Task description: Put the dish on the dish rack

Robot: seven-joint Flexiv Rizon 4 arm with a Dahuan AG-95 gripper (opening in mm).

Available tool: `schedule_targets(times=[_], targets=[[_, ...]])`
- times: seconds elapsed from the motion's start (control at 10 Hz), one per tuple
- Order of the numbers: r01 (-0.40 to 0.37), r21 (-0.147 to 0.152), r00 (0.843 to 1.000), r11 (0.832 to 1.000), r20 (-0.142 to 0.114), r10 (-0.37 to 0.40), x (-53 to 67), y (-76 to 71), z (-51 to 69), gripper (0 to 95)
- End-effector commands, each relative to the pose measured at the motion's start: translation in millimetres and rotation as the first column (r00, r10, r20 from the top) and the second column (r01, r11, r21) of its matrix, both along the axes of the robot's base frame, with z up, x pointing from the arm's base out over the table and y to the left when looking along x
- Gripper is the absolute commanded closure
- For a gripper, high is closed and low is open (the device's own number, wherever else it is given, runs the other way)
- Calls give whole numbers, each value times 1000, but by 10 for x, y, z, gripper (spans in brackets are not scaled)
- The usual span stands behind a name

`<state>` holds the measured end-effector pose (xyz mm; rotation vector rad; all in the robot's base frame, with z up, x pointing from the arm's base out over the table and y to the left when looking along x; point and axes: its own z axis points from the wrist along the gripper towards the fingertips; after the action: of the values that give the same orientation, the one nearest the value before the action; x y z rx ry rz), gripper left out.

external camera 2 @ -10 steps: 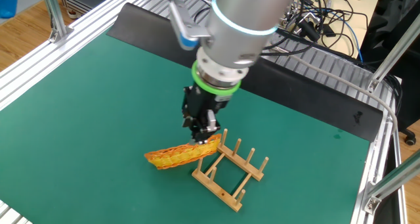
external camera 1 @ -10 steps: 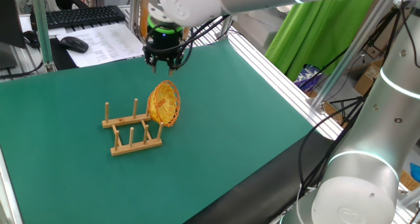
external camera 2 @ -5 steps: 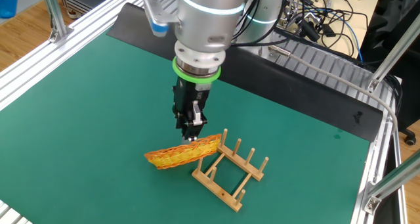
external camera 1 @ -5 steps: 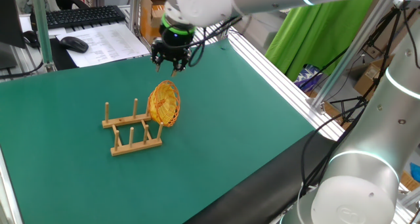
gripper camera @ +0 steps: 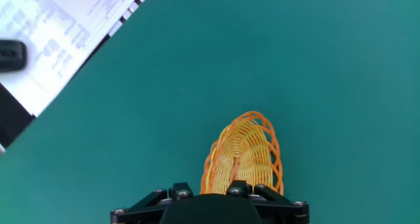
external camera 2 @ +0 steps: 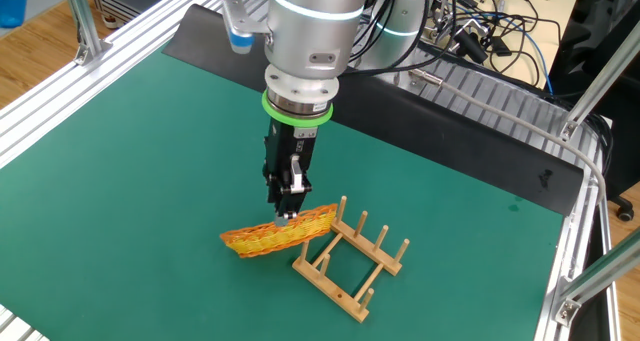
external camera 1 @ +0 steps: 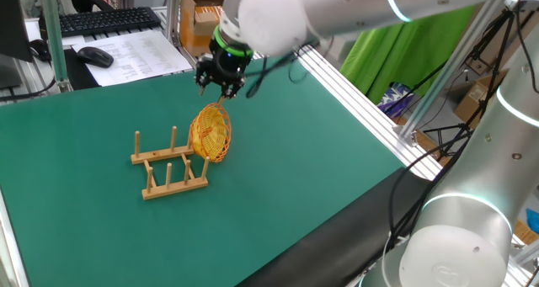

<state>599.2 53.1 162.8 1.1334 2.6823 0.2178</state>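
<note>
The dish (external camera 1: 210, 134), a yellow-orange woven wicker plate, stands on edge and tilted, leaning against the right end of the dish rack (external camera 1: 168, 165). It does not sit between the pegs. In the other fixed view the dish (external camera 2: 278, 233) leans on the left end of the light-wood rack (external camera 2: 350, 261). My gripper (external camera 1: 221, 91) hangs just above the dish's upper rim, open and empty; its fingertips (external camera 2: 285, 213) are close to the rim. The hand view looks down on the dish (gripper camera: 243, 155); my fingertips are hidden there.
A keyboard (external camera 1: 105, 19), a mouse (external camera 1: 94, 56) and printed papers (external camera 1: 135, 51) lie beyond the green mat's far edge. Aluminium frame rails (external camera 1: 354, 93) border the mat on the right. Cables (external camera 2: 500, 31) lie behind the table.
My gripper has come down a little and turned above the dish. The dish and the rack have not moved.
</note>
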Motion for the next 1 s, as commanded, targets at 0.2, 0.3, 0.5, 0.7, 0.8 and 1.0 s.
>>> schedule_targets(times=[0.2,0.3,0.5,0.7,0.8,1.0], targets=[[11,12,1000,1000,10,-11,42,20,-31,570],[0,5,1000,1000,8,0,43,19,-29,570],[-41,-13,999,999,-2,41,46,17,-27,570],[-56,-19,998,998,-6,56,45,22,-24,570],[-60,-24,998,998,-11,59,38,40,-12,570],[-70,-26,997,997,-44,69,27,72,8,570]])
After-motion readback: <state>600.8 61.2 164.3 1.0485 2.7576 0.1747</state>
